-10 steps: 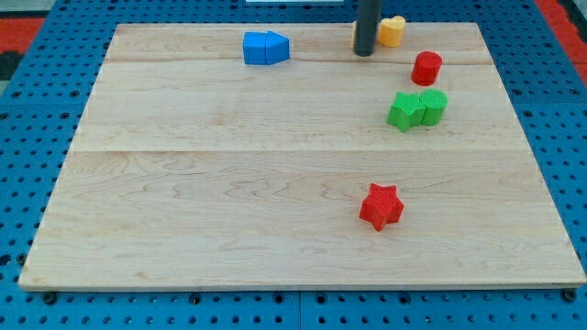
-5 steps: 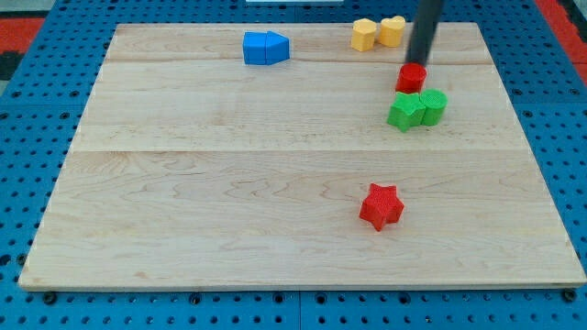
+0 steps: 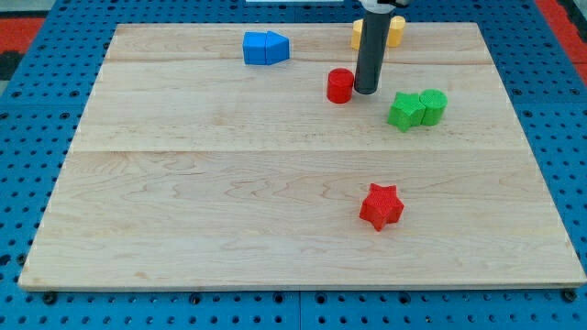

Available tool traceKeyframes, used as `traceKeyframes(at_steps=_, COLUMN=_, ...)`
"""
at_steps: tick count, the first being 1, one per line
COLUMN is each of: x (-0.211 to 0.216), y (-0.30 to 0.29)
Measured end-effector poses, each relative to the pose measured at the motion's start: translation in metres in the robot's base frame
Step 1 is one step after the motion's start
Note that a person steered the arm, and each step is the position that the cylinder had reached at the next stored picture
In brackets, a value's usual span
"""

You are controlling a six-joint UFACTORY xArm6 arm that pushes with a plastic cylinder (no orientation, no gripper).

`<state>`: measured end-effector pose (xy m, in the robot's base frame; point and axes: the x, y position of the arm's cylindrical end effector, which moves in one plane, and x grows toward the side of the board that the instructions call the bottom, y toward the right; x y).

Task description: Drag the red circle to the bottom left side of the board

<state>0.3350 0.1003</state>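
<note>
The red circle (image 3: 340, 85) is a small red cylinder on the wooden board (image 3: 229, 202), in the upper middle. My tip (image 3: 366, 91) rests on the board just to the circle's right, touching or nearly touching its side. The dark rod rises from the tip to the view's top edge.
Two blue blocks (image 3: 265, 48) sit together at the upper left. Two yellow blocks (image 3: 393, 29) lie at the top, partly behind the rod. A green star (image 3: 404, 111) and a green cylinder (image 3: 432, 105) stand right of the tip. A red star (image 3: 381, 206) lies lower right of centre.
The red circle has slid left, from beside the green blocks to the upper middle. My tip went from the top to the circle's right side and followed it left.
</note>
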Motion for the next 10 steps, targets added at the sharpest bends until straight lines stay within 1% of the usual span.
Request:
traceKeyframes(at_steps=2, x=0.002, y=0.002)
traceKeyframes(at_steps=3, x=0.013, y=0.003)
traceKeyframes(at_steps=4, x=-0.006, y=-0.038)
traceKeyframes(at_steps=5, x=-0.028, y=-0.035)
traceKeyframes(at_steps=6, x=-0.036, y=-0.111)
traceKeyframes(at_steps=7, x=0.015, y=-0.244)
traceKeyframes(at_steps=8, x=0.050, y=-0.307)
traceKeyframes(at_steps=9, x=0.017, y=-0.257)
traceKeyframes(at_steps=10, x=0.073, y=-0.220)
